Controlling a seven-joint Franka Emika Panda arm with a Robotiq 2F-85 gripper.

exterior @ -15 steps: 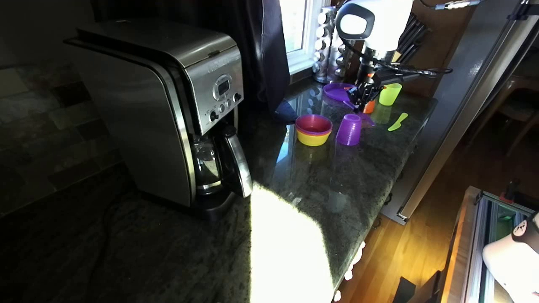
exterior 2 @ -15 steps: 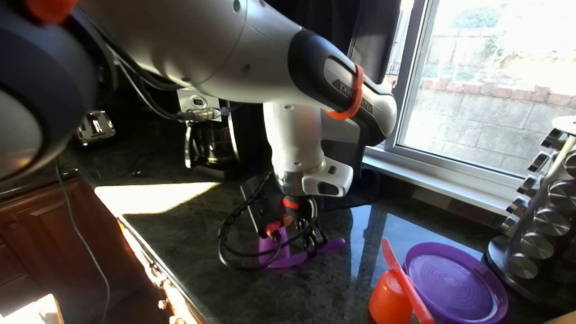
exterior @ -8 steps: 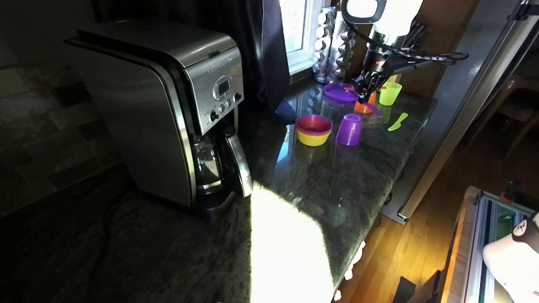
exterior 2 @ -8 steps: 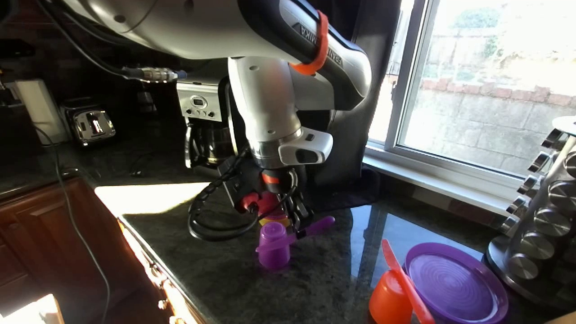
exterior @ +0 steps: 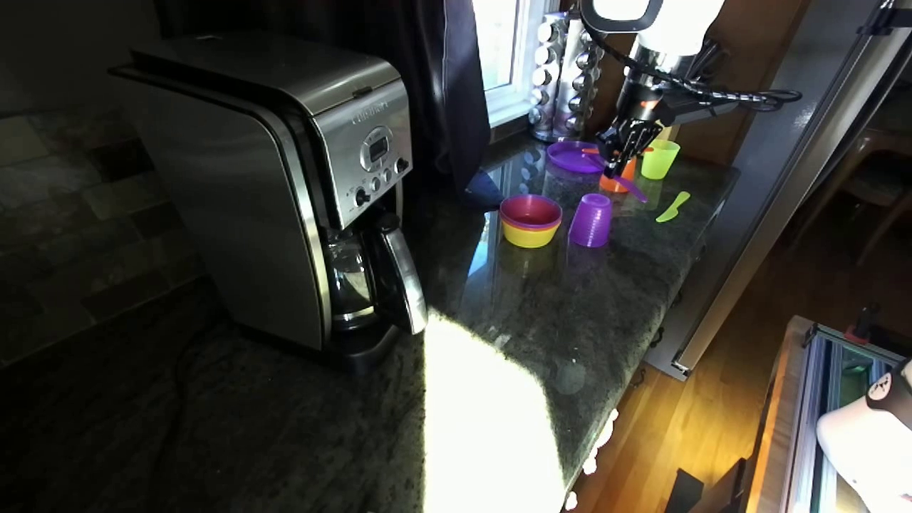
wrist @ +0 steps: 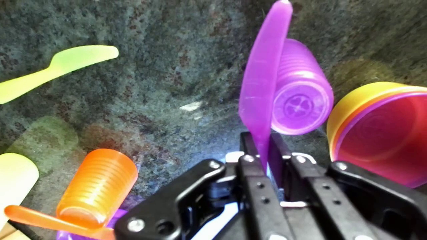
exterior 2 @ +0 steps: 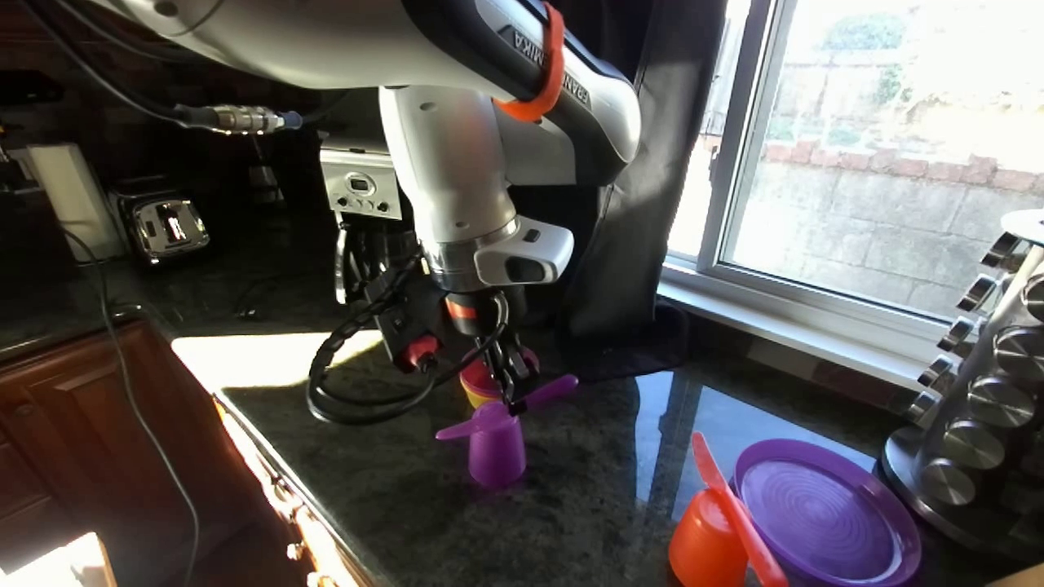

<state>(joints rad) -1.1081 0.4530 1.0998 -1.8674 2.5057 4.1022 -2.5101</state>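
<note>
Has purple knife (wrist: 262, 76) squeezed nr. its middle in gripper (wrist: 262, 143), up off counter (exterior 2: 603, 522) by upside-down purple cup (wrist: 300, 100), so could tip cup if swung too low, or poss. let knife twist b/c of thin pinch and long ends.

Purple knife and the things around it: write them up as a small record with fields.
held: purple knife, clamped near its middle in the gripper
height: off the counter
nearby: purple cup, upside down, apart from the purple knife
beside that: bowls, stacked, red innermost, yellow outermost
green items: green knife lying flat; green cup upright
orange items: orange cup upside down, orange knife laid across it
by those: plate, purple
</note>
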